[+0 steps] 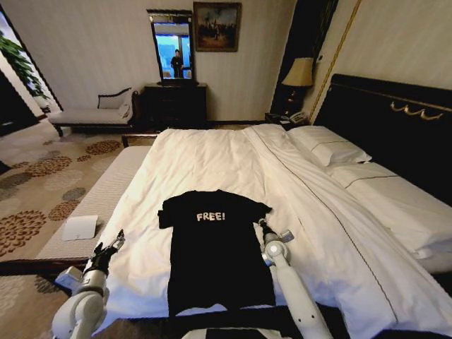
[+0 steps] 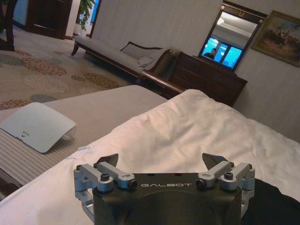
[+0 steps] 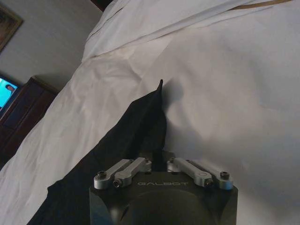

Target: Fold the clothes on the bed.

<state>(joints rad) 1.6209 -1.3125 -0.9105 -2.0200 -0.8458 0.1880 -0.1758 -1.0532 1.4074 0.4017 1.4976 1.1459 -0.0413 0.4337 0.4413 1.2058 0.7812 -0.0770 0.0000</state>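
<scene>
Right gripper clamped on black T-shirt's sleeve, fingertips hidden; left gripper spread wide beside bed.

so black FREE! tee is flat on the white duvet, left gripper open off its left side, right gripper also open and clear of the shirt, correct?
Not quite. The black T-shirt lies flat on the bed and the left gripper is open beside it. But the right gripper is shut on the shirt's right edge, pinching up a fold of fabric, as the right wrist view shows.
</scene>
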